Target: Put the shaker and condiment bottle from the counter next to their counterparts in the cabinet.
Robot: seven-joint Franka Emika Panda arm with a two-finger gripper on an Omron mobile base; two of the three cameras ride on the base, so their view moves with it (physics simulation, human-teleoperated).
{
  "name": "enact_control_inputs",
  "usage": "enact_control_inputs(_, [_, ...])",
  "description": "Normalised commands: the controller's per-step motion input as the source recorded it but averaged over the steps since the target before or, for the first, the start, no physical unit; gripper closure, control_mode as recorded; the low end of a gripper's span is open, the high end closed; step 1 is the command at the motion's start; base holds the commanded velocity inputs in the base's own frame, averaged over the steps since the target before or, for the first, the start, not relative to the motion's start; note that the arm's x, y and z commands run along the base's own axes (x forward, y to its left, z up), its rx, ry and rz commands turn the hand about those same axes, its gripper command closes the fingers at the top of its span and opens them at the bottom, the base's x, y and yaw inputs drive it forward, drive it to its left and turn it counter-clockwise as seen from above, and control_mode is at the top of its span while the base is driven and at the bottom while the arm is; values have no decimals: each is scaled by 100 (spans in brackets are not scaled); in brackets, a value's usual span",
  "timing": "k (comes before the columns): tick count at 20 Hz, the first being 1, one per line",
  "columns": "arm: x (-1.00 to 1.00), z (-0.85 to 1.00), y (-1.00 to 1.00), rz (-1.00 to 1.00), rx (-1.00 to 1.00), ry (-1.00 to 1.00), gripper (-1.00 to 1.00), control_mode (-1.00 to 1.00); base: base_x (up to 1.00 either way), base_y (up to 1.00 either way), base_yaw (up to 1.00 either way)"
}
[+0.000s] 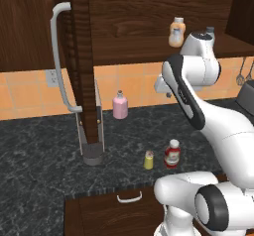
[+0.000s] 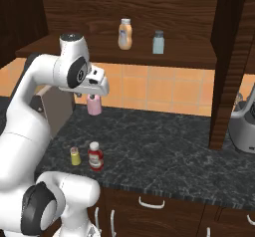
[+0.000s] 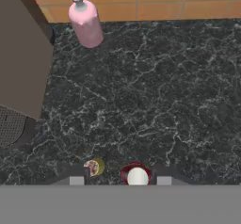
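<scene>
A small yellow shaker (image 1: 149,160) and a red bottle (image 1: 172,153) with a white cap stand side by side, just apart, near the front edge of the dark marbled counter (image 1: 44,150). The robot's gripper (image 3: 117,177) hangs above them with its jaws wide open and empty. A pink bottle (image 1: 119,105) stands at the counter's back edge, and on the open cabinet's shelf (image 2: 189,57) above are an orange-and-cream bottle (image 2: 125,34) and a grey-blue shaker (image 2: 158,42).

Arm (image 2: 30,106) raised, folded; jaws open, empty.
</scene>
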Motion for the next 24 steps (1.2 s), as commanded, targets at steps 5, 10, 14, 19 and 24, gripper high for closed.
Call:
enact_control_inputs(5, [-9, -8, 0, 16, 5, -7, -100, -100, 0, 0, 0])
enact_control_inputs(10, [-6, -17, -12, 50, 10, -30, -100, -100, 0, 0, 0])
enact_control_inputs(14, [-29, -61, -15, 64, 9, -29, -100, -100, 0, 0, 0])
enact_control_inputs(19, [-32, -79, -26, 43, 19, -21, -100, -100, 0, 0, 0])
enact_control_inputs(24, [-29, -75, -36, 40, 15, -31, -100, -100, 0, 0, 0])
